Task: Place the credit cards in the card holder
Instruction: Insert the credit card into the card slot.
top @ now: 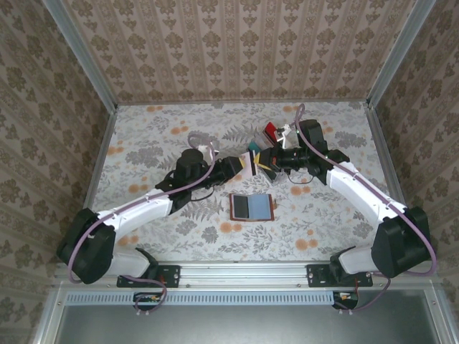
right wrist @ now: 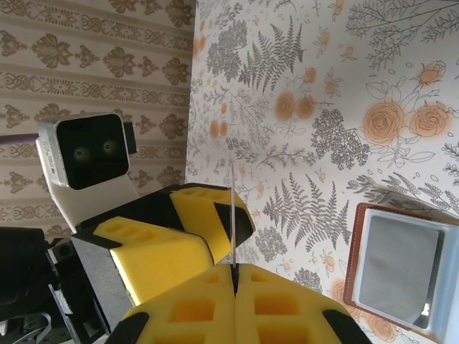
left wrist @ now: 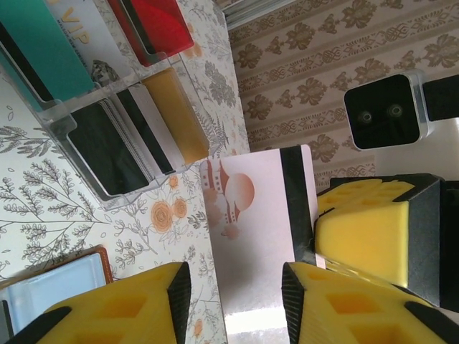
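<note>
**Left arm** (top: 136,209) and **right arm** (top: 358,188): white tubular links joined by rounded black joint housings (top: 90,247), each mounted on a black base plate (top: 163,273). The wrist sections (top: 192,163) are mostly black. A purple cable (top: 154,194) runs along each arm, looping free at the shoulder.

**Jaws:** yellow foam pads (left wrist: 366,236) moulded with square recesses, with black tips and backing.

**Wrist camera** (right wrist: 90,152): white rectangular case, glossy black face, two small round lenses.

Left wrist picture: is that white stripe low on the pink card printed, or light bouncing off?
Left wrist view: it looks like glare, a soft-edged bright band across the pink card, not print. Right wrist view: a small bright spot on the wallet, in its grey pocket. Top view: even light, faint shadows.
</note>
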Controlling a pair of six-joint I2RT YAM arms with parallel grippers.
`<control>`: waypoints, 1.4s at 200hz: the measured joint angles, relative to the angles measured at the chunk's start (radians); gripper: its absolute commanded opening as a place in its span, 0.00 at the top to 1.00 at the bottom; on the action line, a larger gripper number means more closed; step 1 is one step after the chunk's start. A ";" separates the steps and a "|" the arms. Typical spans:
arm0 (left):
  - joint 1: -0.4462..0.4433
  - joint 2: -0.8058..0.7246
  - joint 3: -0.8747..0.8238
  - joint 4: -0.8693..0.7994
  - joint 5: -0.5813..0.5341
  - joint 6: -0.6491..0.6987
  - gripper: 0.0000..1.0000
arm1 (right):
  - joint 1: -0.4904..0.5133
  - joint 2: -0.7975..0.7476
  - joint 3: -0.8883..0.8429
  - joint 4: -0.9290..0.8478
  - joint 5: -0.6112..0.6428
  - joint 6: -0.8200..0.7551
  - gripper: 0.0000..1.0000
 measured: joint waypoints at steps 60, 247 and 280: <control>0.007 0.008 -0.001 0.037 0.002 -0.050 0.91 | -0.005 0.000 -0.014 0.012 -0.001 0.007 0.98; 0.026 -0.150 -0.162 -0.171 -0.131 -0.583 1.00 | 0.000 0.003 -0.071 -0.127 0.161 -0.035 0.68; 0.026 -0.120 -0.173 -0.152 -0.117 -0.615 1.00 | 0.013 0.037 -0.072 -0.130 0.164 -0.050 0.68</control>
